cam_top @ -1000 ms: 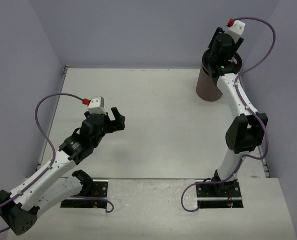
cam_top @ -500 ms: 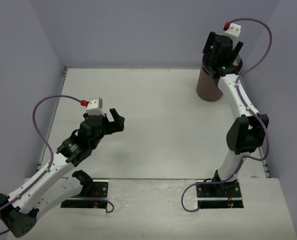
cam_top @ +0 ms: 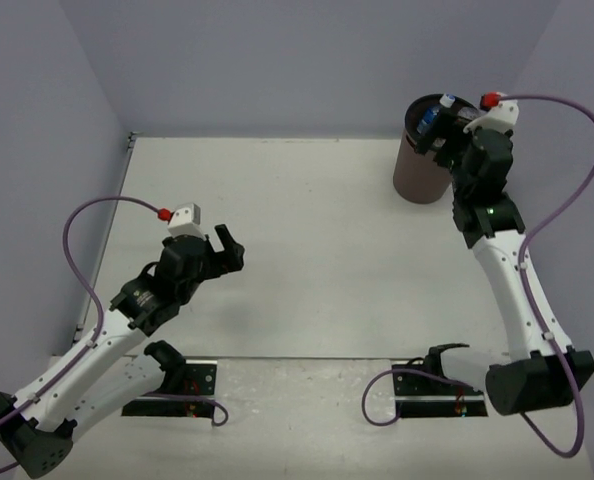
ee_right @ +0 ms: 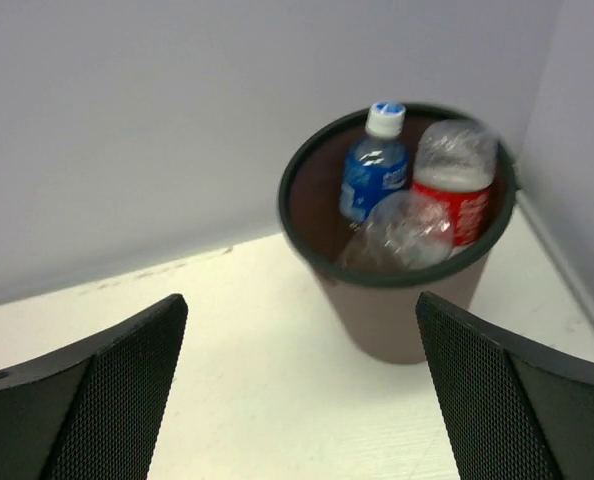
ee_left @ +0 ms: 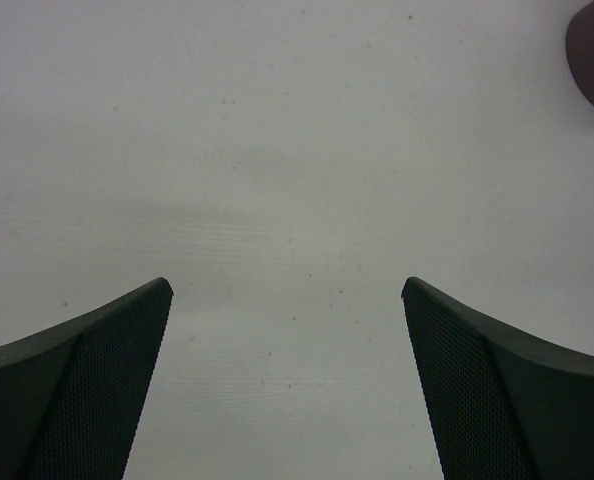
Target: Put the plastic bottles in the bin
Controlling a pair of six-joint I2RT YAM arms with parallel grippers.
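**Right arm drawn back from the bin.** The right claw (ee_right: 299, 305), which 1 second earlier hung directly over the bin (ee_right: 397, 320), has swung aside and now stands wide open and empty, viewing the bin from beside it. The bin sits at the table's (cam_top: 307, 200) far right corner. 3 bottles show inside it: a blue-label bottle (ee_right: 374, 175), a red-label bottle (ee_right: 455, 180) and a clear bottle (ee_right: 402, 232) lying against them; any others beneath are hidden. The left claw (ee_left: 287, 290), barely shifted, hovers open and empty over the table. No bottle shows outside the bin, so the task is judged complete or nearly so.
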